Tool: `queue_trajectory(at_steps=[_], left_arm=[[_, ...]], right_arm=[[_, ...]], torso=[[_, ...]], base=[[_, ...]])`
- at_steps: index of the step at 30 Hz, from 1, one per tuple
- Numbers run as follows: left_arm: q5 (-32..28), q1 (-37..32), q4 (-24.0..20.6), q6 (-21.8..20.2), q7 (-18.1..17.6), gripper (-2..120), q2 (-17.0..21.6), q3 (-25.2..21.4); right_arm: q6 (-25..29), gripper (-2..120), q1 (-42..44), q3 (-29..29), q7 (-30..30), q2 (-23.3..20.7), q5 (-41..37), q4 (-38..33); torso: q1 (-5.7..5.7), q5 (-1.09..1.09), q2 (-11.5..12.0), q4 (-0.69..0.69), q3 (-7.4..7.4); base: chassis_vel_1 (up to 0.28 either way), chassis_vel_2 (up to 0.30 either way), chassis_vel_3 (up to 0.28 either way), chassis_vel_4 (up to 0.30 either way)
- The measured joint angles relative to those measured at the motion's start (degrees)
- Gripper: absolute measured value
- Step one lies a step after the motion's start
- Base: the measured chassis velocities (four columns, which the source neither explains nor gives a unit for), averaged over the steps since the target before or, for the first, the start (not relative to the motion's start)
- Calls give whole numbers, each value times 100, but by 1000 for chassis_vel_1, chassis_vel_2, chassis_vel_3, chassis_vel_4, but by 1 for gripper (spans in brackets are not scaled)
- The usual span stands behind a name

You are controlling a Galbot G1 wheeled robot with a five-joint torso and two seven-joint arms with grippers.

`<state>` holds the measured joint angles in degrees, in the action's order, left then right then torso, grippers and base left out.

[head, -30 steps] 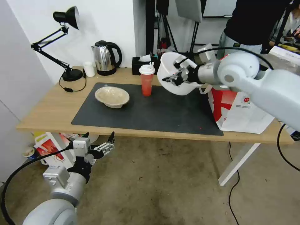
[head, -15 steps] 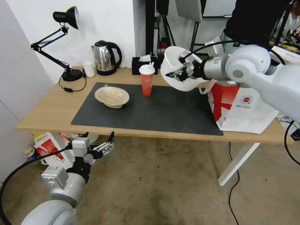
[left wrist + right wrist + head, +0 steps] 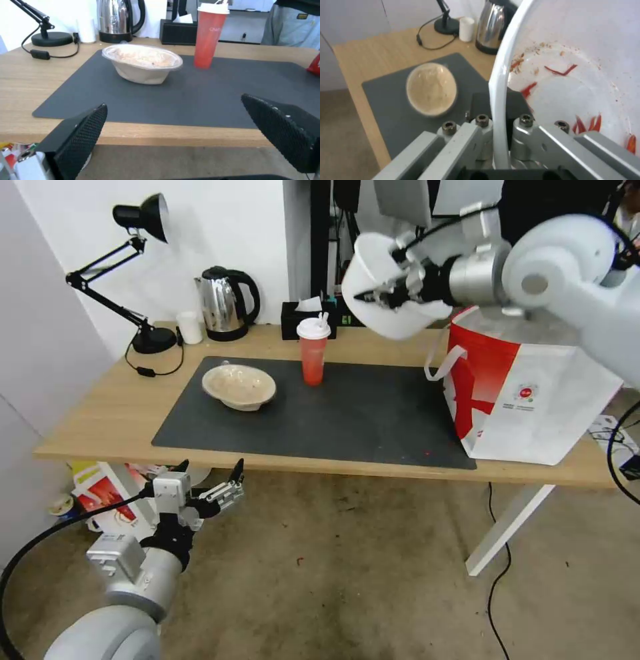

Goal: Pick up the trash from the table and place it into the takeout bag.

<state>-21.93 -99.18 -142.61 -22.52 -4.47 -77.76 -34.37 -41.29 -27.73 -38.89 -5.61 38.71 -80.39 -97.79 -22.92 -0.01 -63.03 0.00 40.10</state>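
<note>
While the right gripper [image 3: 375,295] pinches the tilted bowl's [image 3: 380,310] rim in the air, the bag [image 3: 527,387] seems just below to its right; the left gripper [image 3: 212,488] idles open in front of the table [image 3: 100,413].

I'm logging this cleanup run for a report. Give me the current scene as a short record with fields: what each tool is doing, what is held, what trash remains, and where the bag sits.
right tool: shut on the rim of the large white plastic bowl with red residue, held in the air beside the bag's opening
left tool: open, parked low in front of the table edge
takeout bag: large white bag with red panel, upright at the right end of the light-wood table
trash on the mat: shallow beige bowl; red translucent cup with white lid
</note>
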Motion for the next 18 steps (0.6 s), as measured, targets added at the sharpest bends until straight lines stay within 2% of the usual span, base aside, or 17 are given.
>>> queue_trajectory(at_steps=[6,18], left_arm=[[0,-6,-26,3,0,100,-18,3],[0,-3,-40,6,-1,100,-9,5]], right_arm=[[0,0,-296,-141,-6,139,-54,176],[0,0,-490,-299,-28,86,-56,248]], torso=[[0,1,0,0,0],[0,1,0,0,0]], base=[[0,0,0,0],[0,0,0,0]])
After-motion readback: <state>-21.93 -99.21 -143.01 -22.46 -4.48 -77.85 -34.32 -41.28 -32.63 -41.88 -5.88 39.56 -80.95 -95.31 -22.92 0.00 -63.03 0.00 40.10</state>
